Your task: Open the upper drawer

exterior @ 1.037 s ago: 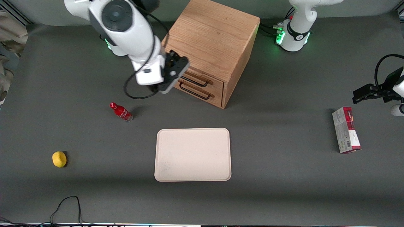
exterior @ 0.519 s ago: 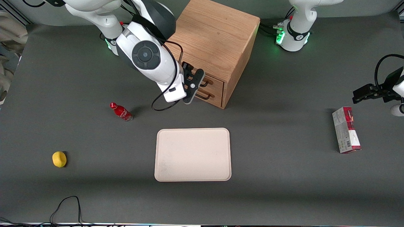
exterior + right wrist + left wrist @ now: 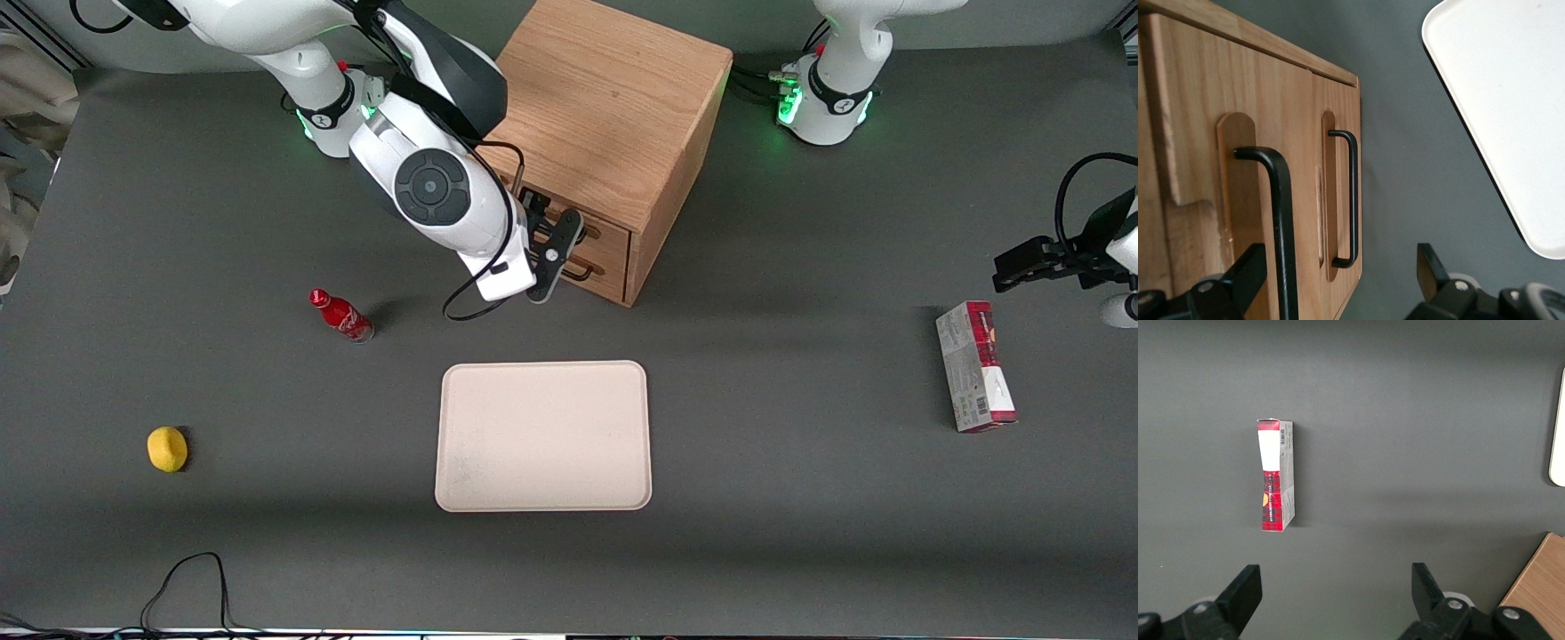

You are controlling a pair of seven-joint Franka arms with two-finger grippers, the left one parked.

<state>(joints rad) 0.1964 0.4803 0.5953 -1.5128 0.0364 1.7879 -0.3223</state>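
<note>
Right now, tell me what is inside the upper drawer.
Cannot be seen: the upper drawer is closed, showing only its oak front and black handle. The gripper sits in front of it, jaws open, not yet on the handle.

light-oak upper drawer [image 3: 1238, 133], black handle [image 3: 1281, 220]

We see the gripper [image 3: 544, 233] upper centre of the front view, fingers spread, in front of the upper drawer [image 3: 594, 229]; tray [image 3: 543, 436] nearer.
</note>
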